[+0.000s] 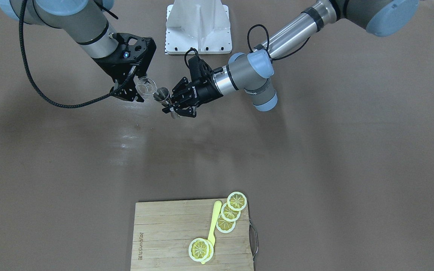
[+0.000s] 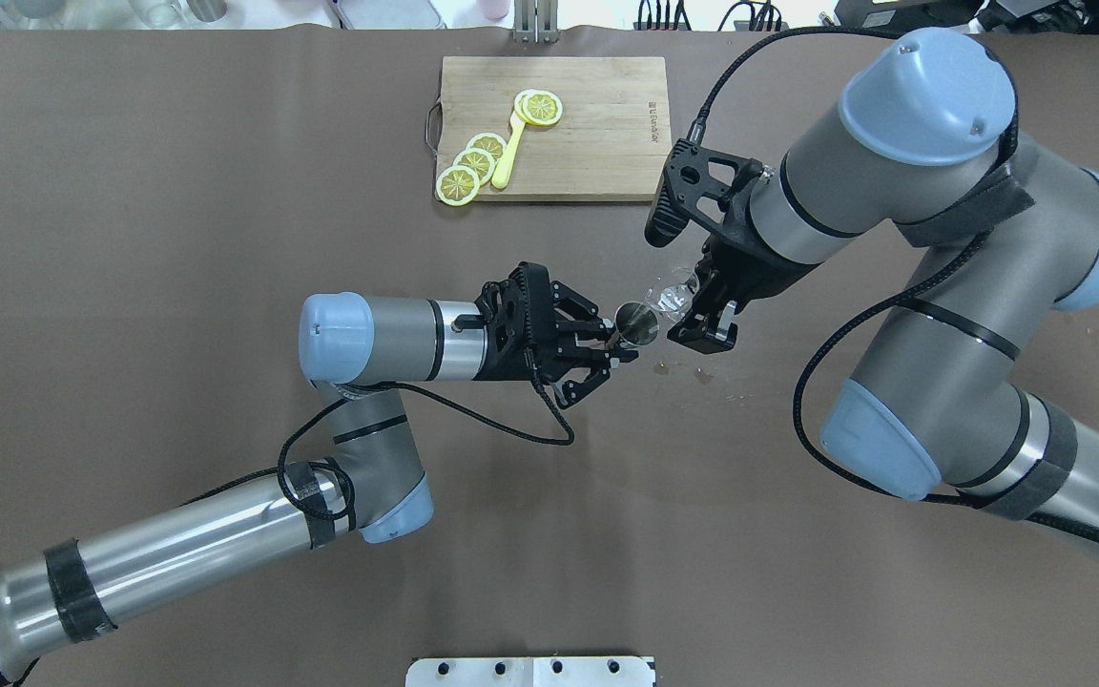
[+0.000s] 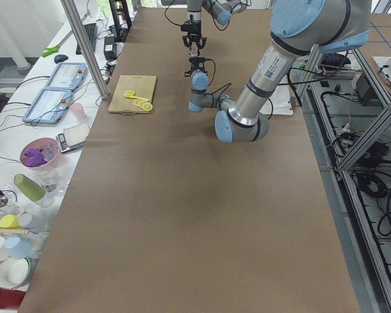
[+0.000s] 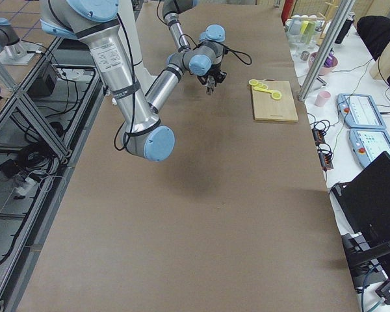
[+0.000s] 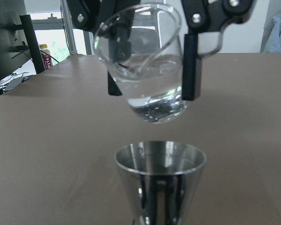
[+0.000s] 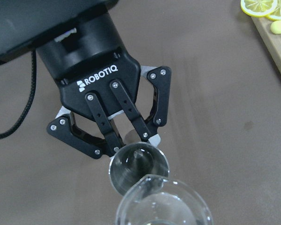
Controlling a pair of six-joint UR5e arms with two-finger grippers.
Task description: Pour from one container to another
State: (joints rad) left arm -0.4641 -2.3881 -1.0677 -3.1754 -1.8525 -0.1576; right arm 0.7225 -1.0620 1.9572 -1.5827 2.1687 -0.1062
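Over mid-table: both grippers meet in the air, well apart from the cutting board (image 2: 597,143) at the table's far edge.
Left gripper (image 2: 618,345): its 2 fingers are pressed onto the narrow waist of the steel jigger (image 2: 638,322), 1 on each side. The forearm reaches in low and nearly level.
Steel jigger: it is upright and held clear of the table (image 2: 225,191), with 1 open cone facing up. The left wrist view shows its round rim and shiny wall, but I cannot tell whether any liquid lies inside.
Right gripper (image 2: 699,307): it pinches the glass beaker (image 2: 670,298) between its 2 pads, coming down at a slant from above.
Glass beaker: it is tilted, its mouth leaning toward the left gripper. Clear liquid is pooled in its lower part.
Beaker and jigger: in the left wrist view the beaker's base hangs just above the jigger's rim, apart from it. In the right wrist view the beaker's lip overlaps the jigger's rim. From overhead the 2 sit just beside each other.
Table: brown, with a few small dark spots (image 2: 702,377) near the right gripper.
Cutting board: wooden, with a metal handle on 1 short side. It carries 3 overlapping lemon slices (image 2: 473,164) and a yellow tool (image 2: 508,157), with another slice (image 2: 541,107) at the tool's round end.
Base plate (image 1: 198,30): white, at the robot's side of the table between the 2 arms.
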